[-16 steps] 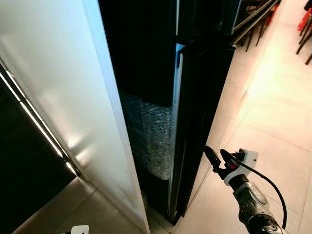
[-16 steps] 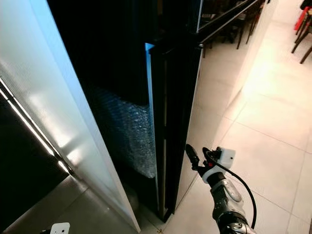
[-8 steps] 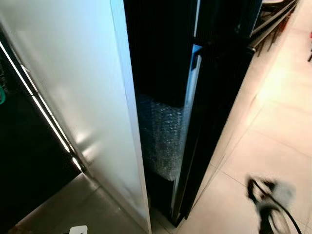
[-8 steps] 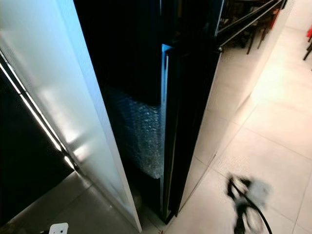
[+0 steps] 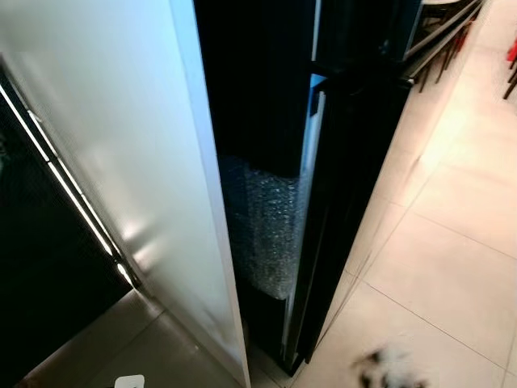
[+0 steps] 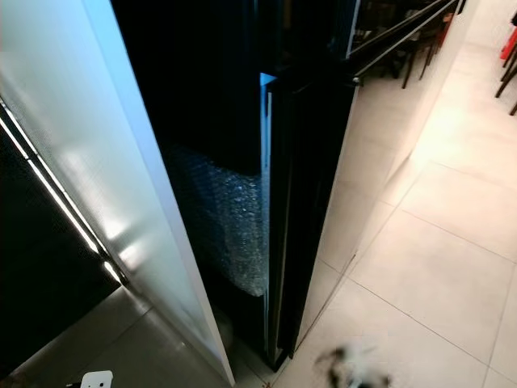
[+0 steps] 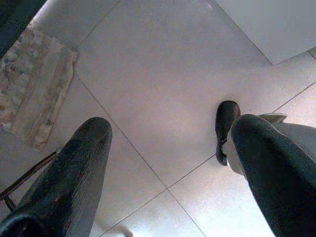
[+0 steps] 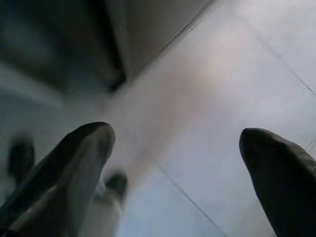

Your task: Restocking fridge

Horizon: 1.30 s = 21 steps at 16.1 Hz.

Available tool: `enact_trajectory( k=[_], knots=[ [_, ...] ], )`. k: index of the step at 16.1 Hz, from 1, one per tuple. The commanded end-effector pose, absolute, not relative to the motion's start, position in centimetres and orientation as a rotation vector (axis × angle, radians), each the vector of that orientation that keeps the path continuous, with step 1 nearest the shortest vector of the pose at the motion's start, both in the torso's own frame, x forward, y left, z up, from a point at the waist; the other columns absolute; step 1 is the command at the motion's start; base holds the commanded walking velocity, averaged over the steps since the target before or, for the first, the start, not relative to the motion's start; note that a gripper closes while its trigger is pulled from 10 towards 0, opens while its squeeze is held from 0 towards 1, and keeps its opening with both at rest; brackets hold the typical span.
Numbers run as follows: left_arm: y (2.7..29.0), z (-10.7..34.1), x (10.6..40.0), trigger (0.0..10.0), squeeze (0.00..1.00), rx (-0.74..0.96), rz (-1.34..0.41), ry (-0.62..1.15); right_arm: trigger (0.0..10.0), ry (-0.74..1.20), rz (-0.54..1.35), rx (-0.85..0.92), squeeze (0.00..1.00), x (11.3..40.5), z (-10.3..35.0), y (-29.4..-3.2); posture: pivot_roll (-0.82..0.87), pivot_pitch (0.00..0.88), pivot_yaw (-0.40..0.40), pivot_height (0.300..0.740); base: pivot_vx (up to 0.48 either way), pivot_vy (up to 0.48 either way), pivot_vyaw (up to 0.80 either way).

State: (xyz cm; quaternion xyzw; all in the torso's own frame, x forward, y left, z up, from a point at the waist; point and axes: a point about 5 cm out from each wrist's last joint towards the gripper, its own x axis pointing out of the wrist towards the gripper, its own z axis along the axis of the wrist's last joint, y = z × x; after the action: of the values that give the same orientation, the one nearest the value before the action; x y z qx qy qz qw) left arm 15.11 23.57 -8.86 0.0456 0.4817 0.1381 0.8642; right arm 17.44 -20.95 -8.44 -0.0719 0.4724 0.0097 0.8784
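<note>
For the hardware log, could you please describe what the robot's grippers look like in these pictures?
Each gripper has two long black fingers with rounded, blunt tips and a matt, slightly scuffed surface. The left gripper shows them sharply over pale floor tiles. The right gripper looks the same, softened by blur, and appears from the head as a dark smear.

Pale tiled floor (image 5: 452, 267) spans 3 to 5 o'clock; chairs (image 6: 507, 61) at 1 o'clock; worn mat (image 7: 32, 86) on floor.
</note>
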Motion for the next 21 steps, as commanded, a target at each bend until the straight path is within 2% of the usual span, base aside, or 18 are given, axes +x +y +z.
enact_trajectory(
  k=[1, 3, 7, 9, 11, 21],
  knots=[
    [24.0, -8.9, 14.6, 10.0, 0.0, 0.115, 0.292, 1.021, 10.0, 1.027, 0.04, -0.154, 0.0, 16.6, -9.0, -20.3, 0.06, 0.0, 0.003, 0.74, 0.0, 0.0, 0.0],
    [24.1, -9.0, 14.5, 10.0, 0.0, 0.12, 0.296, 1.027, 10.0, 1.027, -0.065, 0.005, 0.0, 16.2, -9.3, -19.4, 0.05, 0.0, 0.022, 0.74, 0.0, 0.0, 0.38],
    [24.1, -9.0, 14.4, 10.0, 0.0, 0.136, 0.277, 1.043, 10.0, 1.06, -0.088, 0.076, 0.0, 15.2, -9.9, -18.1, 0.04, 0.0, 0.029, 0.74, 0.0, 0.0, 0.79],
    [24.0, -9.0, 14.5, 10.0, 0.0, 0.131, 0.281, 1.034, 10.0, 1.084, 0.027, -0.036, 0.0, 15.1, -10.0, -17.6, 0.04, 0.0, 0.02, 0.74, 0.0, 0.0, 0.8],
    [24.0, -8.9, 14.6, 10.0, 0.0, 0.121, 0.289, 1.024, 10.0, 1.073, -0.009, -0.007, 0.0, 15.4, -9.8, -17.8, 0.04, 0.0, 0.012, 0.74, 0.0, 0.0, 0.8],
    [23.8, -9.0, 14.6, 10.0, 0.0, 0.094, 0.317, 1.033, 10.0, 1.087, 0.077, -0.094, 0.0, 14.9, -9.9, -18.4, 0.05, 0.0, -0.003, 0.74, 0.0, 0.0, 0.8]
  ],
)
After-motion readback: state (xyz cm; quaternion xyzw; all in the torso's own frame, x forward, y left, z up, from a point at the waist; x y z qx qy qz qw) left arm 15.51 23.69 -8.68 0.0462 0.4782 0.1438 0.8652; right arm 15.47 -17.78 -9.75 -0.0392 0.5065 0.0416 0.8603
